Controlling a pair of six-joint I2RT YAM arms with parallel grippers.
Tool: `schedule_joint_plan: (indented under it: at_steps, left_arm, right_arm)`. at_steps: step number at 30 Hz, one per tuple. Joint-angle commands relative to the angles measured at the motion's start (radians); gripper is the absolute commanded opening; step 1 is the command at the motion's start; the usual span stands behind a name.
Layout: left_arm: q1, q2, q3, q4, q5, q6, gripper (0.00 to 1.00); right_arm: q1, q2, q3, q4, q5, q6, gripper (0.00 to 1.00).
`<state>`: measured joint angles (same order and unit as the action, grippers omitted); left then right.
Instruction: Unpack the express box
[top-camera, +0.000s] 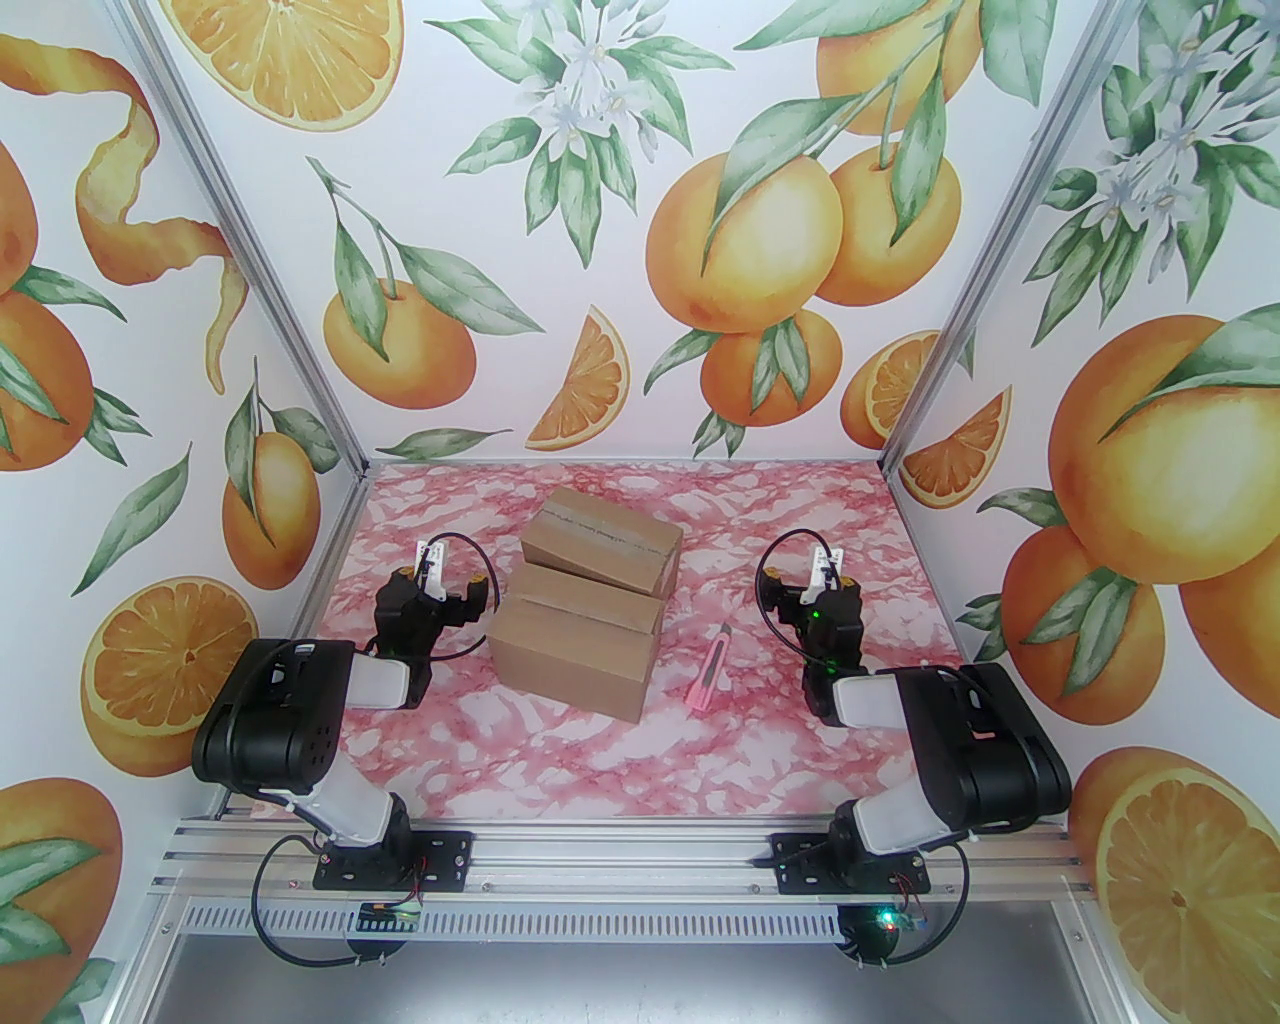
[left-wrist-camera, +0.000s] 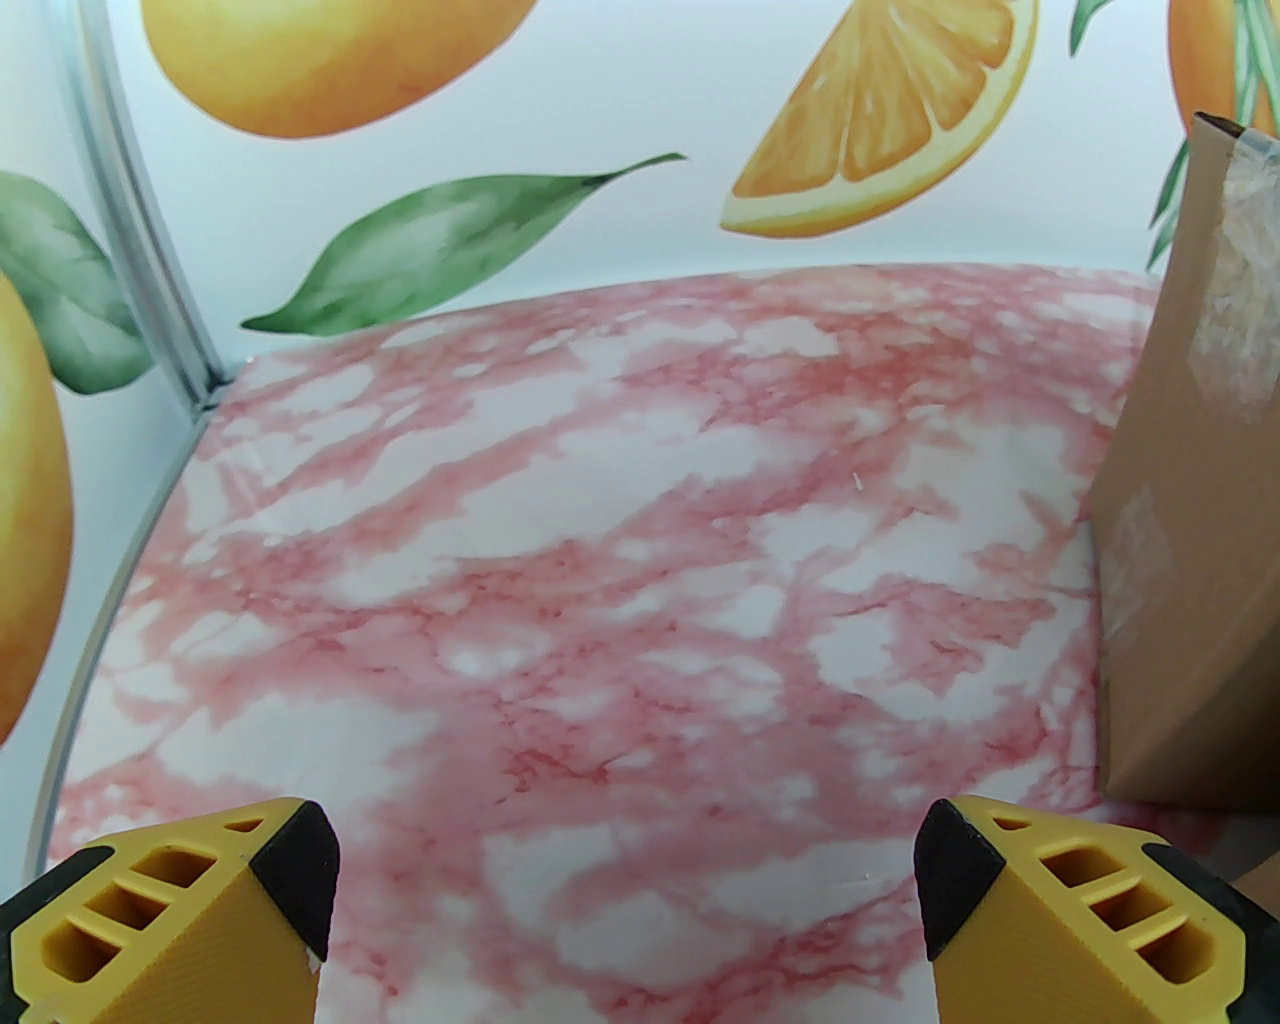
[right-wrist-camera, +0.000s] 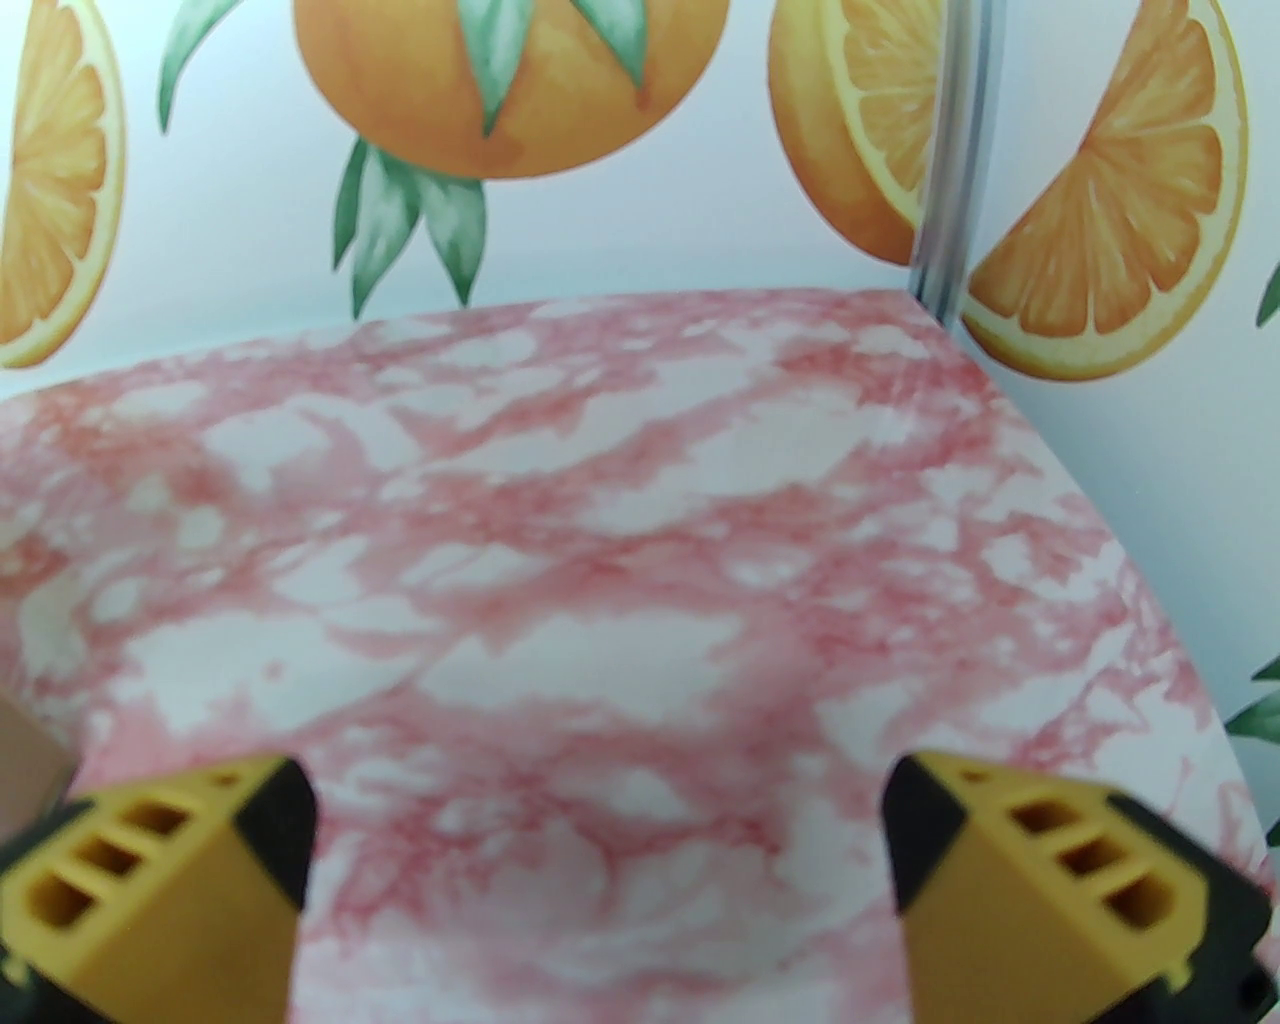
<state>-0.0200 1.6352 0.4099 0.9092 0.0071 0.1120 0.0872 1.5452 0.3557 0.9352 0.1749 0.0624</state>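
Flanking brown cardboard boxes, left hand and right hand gape wide, empty.
Pink plastic knife lies beside, presumably for tape.

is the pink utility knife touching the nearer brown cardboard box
Apart. The top view shows a strip of pink marble table between the pink utility knife and the nearer brown cardboard box.

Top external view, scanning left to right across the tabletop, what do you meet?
left gripper → near cardboard box → pink utility knife → right gripper
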Motion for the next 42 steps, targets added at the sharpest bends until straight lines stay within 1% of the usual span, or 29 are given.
schedule_joint_plan:
  at_steps: [1,5,7,8,9,12,14,16,17,18,19,21,24,26,27,29,30,32,37,40,42]
  left_arm:
    - [0.005,0.009,0.027,0.026,0.012,0.012,1.0]
    - [0.006,0.008,0.026,0.028,0.014,0.01,1.0]
    - [0.013,0.001,0.021,0.041,0.039,0.004,0.99]
    - [0.02,-0.03,0.034,-0.006,0.053,-0.001,0.99]
    - [0.025,-0.074,0.056,-0.09,0.057,-0.007,0.98]
    - [0.037,-0.204,0.134,-0.317,0.049,-0.013,0.96]
    - [0.037,-0.29,0.177,-0.441,0.003,-0.014,0.96]
    - [0.038,-0.377,0.228,-0.62,-0.067,-0.076,0.96]
    - [0.039,-0.423,0.252,-0.72,-0.084,-0.131,0.95]
    - [0.038,-0.474,0.263,-0.807,-0.133,-0.193,0.95]
    - [0.038,-0.521,0.268,-0.896,-0.152,-0.253,0.95]
    - [0.038,-0.637,0.263,-1.063,-0.152,-0.41,0.95]
    - [0.035,-0.823,0.213,-1.23,-0.125,-0.628,0.94]
    - [0.032,-0.941,0.169,-1.299,-0.098,-0.758,0.94]
    - [0.03,-0.997,0.153,-1.33,-0.06,-0.808,0.94]
    - [0.02,-1.084,0.136,-1.385,-0.027,-0.886,0.95]
    - [0.012,-1.118,0.128,-1.411,-0.01,-0.921,0.99]
    - [-0.012,-1.163,0.114,-1.437,0.03,-0.972,1.0]
    - [-0.118,-1.17,0.086,-1.474,0.073,-1.038,1.0]
    - [-0.181,-1.15,0.06,-1.448,0.117,-1.067,1.0]
    - [-0.224,-1.131,0.058,-1.418,0.125,-1.074,1.0]
  right_arm:
    - [0.003,0.011,0.023,-0.004,-0.025,-0.003,1.0]
    - [0.003,0.01,0.022,-0.003,-0.022,-0.003,1.0]
    - [0.002,0.008,0.017,0.008,-0.002,0.004,1.0]
    - [0.002,-0.006,0.007,0.018,0.009,0.01,1.0]
    - [0.002,-0.038,-0.002,0.009,0.013,0.01,1.0]
    - [0.004,-0.161,0.022,-0.141,0.007,0.003,1.0]
    - [0.008,-0.252,0.046,-0.243,-0.029,-0.005,0.99]
    - [0.011,-0.35,0.085,-0.366,-0.115,0.039,0.97]
    - [0.02,-0.393,0.116,-0.456,-0.179,0.054,0.96]
    - [0.039,-0.425,0.154,-0.545,-0.224,0.069,0.94]
    - [0.062,-0.445,0.192,-0.628,-0.257,0.072,0.93]
    - [0.136,-0.457,0.267,-0.787,-0.338,0.048,0.92]
    - [0.221,-0.419,0.337,-0.915,-0.423,0.053,0.89]
    - [0.251,-0.376,0.363,-0.95,-0.495,0.077,0.86]
    - [0.271,-0.355,0.377,-0.971,-0.532,0.085,0.84]
    - [0.306,-0.327,0.387,-0.984,-0.592,0.085,0.83]
    - [0.325,-0.32,0.383,-0.979,-0.618,0.084,0.83]
    - [0.343,-0.307,0.369,-0.95,-0.661,0.096,0.83]
    - [0.352,-0.228,0.376,-0.844,-0.745,0.166,0.82]
    - [0.368,-0.158,0.418,-0.808,-0.813,0.198,0.8]
    - [0.378,-0.115,0.442,-0.801,-0.85,0.217,0.78]
